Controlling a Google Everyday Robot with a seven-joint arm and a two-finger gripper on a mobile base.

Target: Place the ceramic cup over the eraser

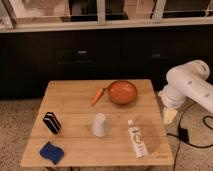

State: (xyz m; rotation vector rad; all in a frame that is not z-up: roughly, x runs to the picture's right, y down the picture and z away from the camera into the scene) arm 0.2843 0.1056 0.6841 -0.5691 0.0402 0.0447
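Observation:
The ceramic cup [99, 125], a small pale handleless tumbler that is narrower at the top, stands near the middle of the wooden table [75, 95]. The eraser [51, 122], a black block with white stripes, sits towards the table's left edge, about a hand's width to the cup's left. My white arm [189, 85] hangs beyond the table's right edge. Its gripper [170, 116] points down beside the table, open, well to the right of the cup and holding nothing.
An orange bowl [122, 92] sits at the back of the table with a carrot [98, 96] leaning at its left. A white tube [136, 141] lies front right and a blue wavy-edged flat piece [52, 152] front left. Black cables [192, 131] lie on the floor at right.

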